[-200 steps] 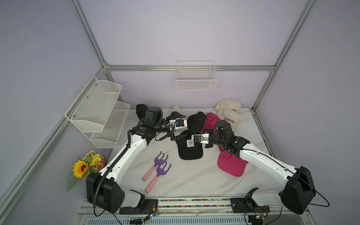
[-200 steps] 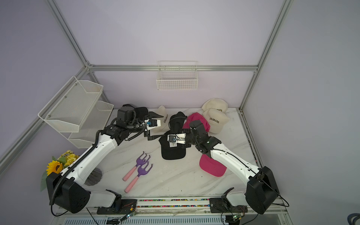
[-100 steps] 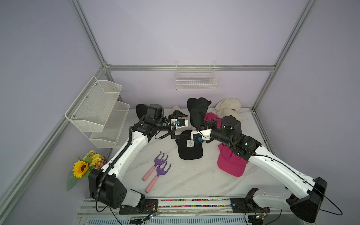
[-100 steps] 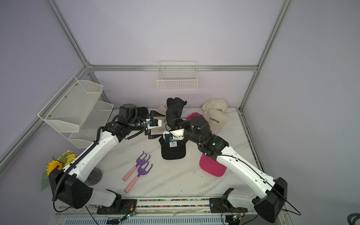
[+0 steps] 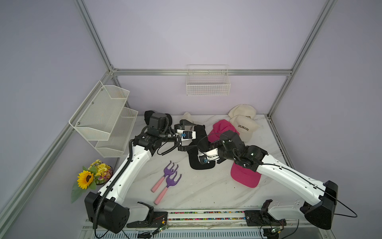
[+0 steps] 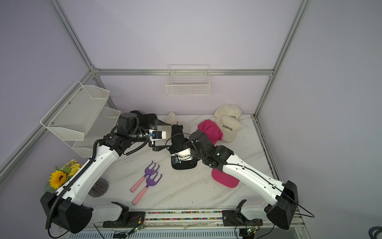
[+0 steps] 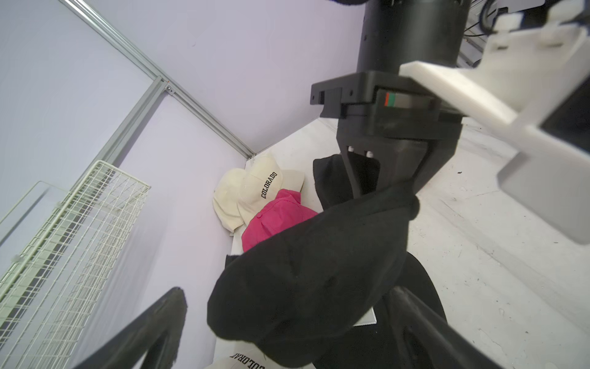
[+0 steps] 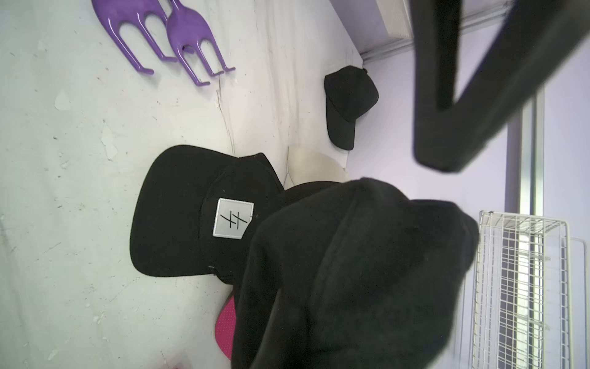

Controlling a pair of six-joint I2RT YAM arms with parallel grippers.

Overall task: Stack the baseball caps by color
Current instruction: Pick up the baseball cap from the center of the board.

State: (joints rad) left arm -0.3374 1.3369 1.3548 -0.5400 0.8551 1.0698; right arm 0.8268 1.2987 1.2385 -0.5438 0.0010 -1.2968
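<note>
Black cap (image 5: 199,132), in both top views, hangs over a patched black cap (image 5: 201,165) lying on the surface (image 5: 206,190). Left wrist: the closed right pincer (image 7: 391,191) pinches its fabric, and the left pincer (image 7: 287,292) stands wide open (empty), fingers either side. Right wrist: the black cap (image 8: 351,271) hangs above the patched black cap (image 8: 178,211).

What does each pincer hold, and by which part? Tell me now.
Right pincer: shut on the black cap, pinching a bunched fold of its fabric; which part of the cap cannot be told. Left pincer: open, holding nothing.
</note>
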